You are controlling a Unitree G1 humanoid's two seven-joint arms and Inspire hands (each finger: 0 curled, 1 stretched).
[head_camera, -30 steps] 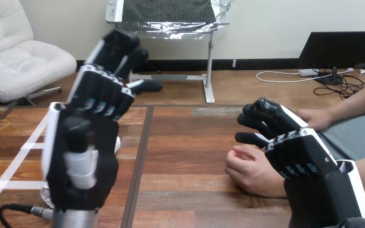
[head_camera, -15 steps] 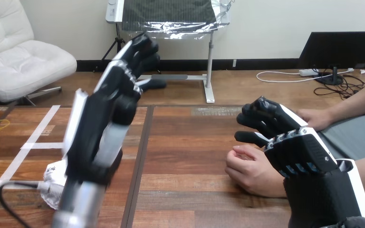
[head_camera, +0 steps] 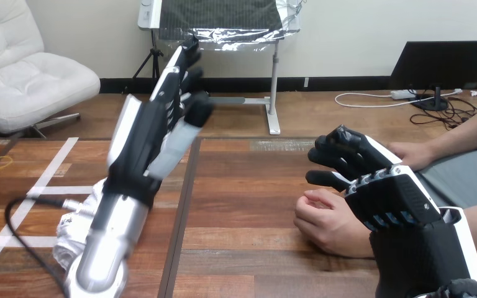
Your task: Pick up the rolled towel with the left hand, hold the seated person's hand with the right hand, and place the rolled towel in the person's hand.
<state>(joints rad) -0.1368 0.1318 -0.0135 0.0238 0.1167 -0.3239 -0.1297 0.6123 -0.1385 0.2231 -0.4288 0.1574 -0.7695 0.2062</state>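
**Left hand open above the table, towel on the wood behind its forearm**

Head view: the left hand (head_camera: 141, 139) stands well above the wooden table (head_camera: 248, 192), palm turned toward the view's right. Its fingers (head_camera: 175, 74) are straight and spread a little, pointing up and away, and the thumb stretches out alongside them. It holds nothing. Its silver forearm (head_camera: 107, 239) rises from the bottom edge at a slant.

The rolled towel (head_camera: 68, 231) – white and crumpled at its visible end – lies on the table at the lower left. It sits just behind the forearm, which hides much of it. A further bit of white shows beside the wrist. The hand itself is clear of the towel, higher and farther on. Strips of white tape (head_camera: 45, 190) cross the boards to the towel's left.

At the right the right hand (head_camera: 399, 205) comes in from the bottom corner with its white-shelled back turned up. The person's nearer hand (head_camera: 324, 218) rests on the table in a loose fist, just to the left of it and partly under it. The two only look close together – the right hand does not grip it but hangs well above it. The person's farther hand (head_camera: 412, 154) lies beyond the right hand, near the table's right edge.
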